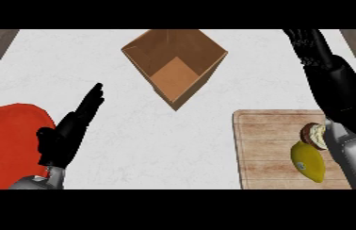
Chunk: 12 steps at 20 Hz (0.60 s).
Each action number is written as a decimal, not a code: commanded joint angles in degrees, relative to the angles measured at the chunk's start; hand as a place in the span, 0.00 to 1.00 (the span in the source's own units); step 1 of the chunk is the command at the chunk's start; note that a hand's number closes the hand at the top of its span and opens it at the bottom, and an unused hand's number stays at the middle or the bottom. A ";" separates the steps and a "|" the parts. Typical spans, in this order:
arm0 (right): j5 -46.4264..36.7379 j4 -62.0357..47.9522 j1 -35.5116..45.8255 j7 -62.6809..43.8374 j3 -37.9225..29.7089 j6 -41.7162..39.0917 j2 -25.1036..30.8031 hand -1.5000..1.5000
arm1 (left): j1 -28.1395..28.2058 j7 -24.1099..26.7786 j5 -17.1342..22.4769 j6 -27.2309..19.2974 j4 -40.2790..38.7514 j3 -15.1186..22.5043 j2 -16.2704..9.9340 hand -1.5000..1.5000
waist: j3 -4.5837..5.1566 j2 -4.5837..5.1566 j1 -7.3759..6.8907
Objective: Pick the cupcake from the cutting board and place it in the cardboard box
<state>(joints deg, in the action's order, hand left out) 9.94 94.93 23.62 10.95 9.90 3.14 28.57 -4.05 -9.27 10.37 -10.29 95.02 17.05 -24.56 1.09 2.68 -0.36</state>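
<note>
You see the cupcake (315,135) lying on its side at the board's (268,144) right edge, lower right, long axis running upper left to lower right, partly hidden by the right forearm. A lemon (309,162) touches it below. The box (175,66) sits open at top centre. Your left hand (69,130) rests open, lower left, fingers straight, beside a red object (20,139). Your right hand (306,43), upper right, is extended; you cannot tell its fingers' state.

Bench (139,144): pale, matt, faintly mottled like stone, as I see it. Cardboard box (142,52): plain brown card, matt. Cutting board (268,144): light wood, visible grain. Lemon (309,164): smooth yellow skin. My hands: matt black.
</note>
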 commanded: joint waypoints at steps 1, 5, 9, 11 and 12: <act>3.34 -2.45 -0.20 0.08 -2.53 -3.81 -0.17 0.00 | 0.37 -0.83 -1.54 -0.66 -2.25 -0.68 0.79 0.50 | -1.10 -2.58 0.23; 18.14 -6.40 -2.95 1.54 -10.69 -12.22 0.79 0.00 | 2.32 4.05 -6.53 -6.31 -5.75 -5.74 -2.27 0.50 | -1.19 -2.44 0.25; 1.84 -16.73 -9.72 -1.95 -13.33 2.31 5.94 1.00 | 5.66 4.66 -5.34 -6.33 -4.85 -5.66 -1.73 0.50 | -1.13 -2.14 0.45; 9.00 -20.57 -9.59 3.19 -17.35 -0.10 1.64 0.00 | 3.83 3.82 -5.72 -6.08 -5.62 -6.04 -1.85 0.50 | -1.24 -2.25 0.21; 10.59 -21.04 -9.95 5.35 -18.29 -1.73 0.83 0.00 | 3.07 3.64 -5.92 -6.02 -6.64 -6.37 -1.61 0.50 | -1.20 -2.40 0.41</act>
<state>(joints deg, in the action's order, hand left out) 16.68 79.98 16.27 12.26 -3.49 0.95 32.33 -0.99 -6.23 4.81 -16.23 89.93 11.78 -26.11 0.05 0.54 0.19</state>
